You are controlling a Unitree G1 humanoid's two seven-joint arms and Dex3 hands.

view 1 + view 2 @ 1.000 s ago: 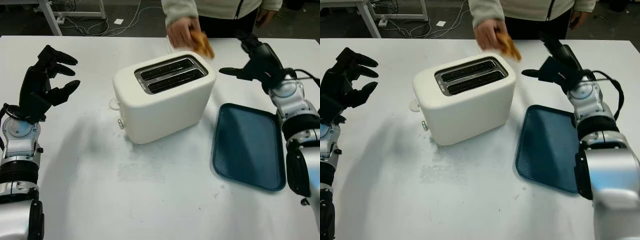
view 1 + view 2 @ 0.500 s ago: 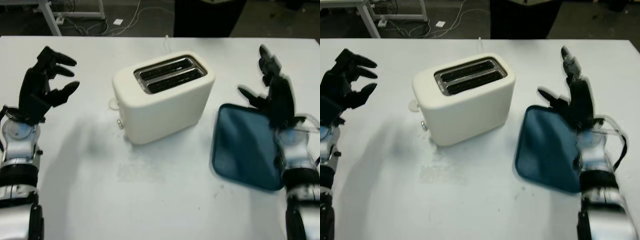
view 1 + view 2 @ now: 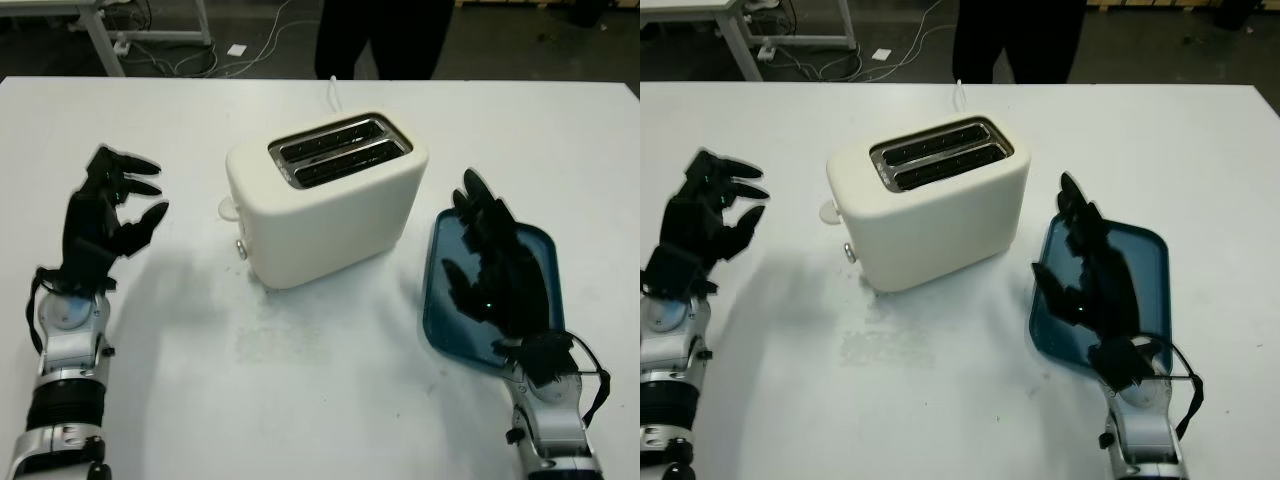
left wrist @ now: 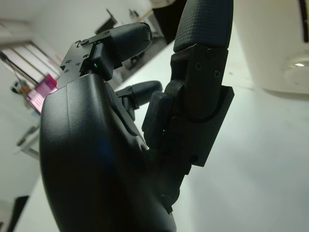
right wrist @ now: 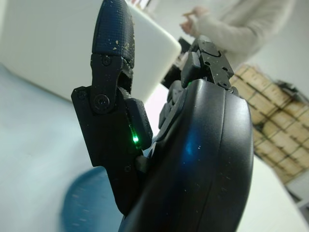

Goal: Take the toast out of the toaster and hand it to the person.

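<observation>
The white two-slot toaster (image 3: 325,200) stands mid-table with both slots (image 3: 340,150) empty. No toast is in either hand. My left hand (image 3: 135,195) is open above the table to the left of the toaster, well apart from it. Over the near half of the blue tray (image 3: 545,250), right of the toaster, my right hand (image 3: 470,235) hovers open. A person (image 3: 380,35) in dark trousers stands at the table's far edge. In the right wrist view the person's light sleeve (image 5: 231,29) and hands (image 5: 193,17) appear beyond the toaster (image 5: 43,43).
The toaster's white cable (image 3: 332,85) trails toward the far edge. A small knob (image 3: 241,250) sits on the toaster's left end. The white table (image 3: 300,400) stretches bare in front. A table leg and floor cables (image 3: 150,40) lie beyond the far left.
The person's hand with the toast has withdrawn from above the toaster. My right hand has pulled back from the far right to above the tray. My left hand has dropped nearer.
</observation>
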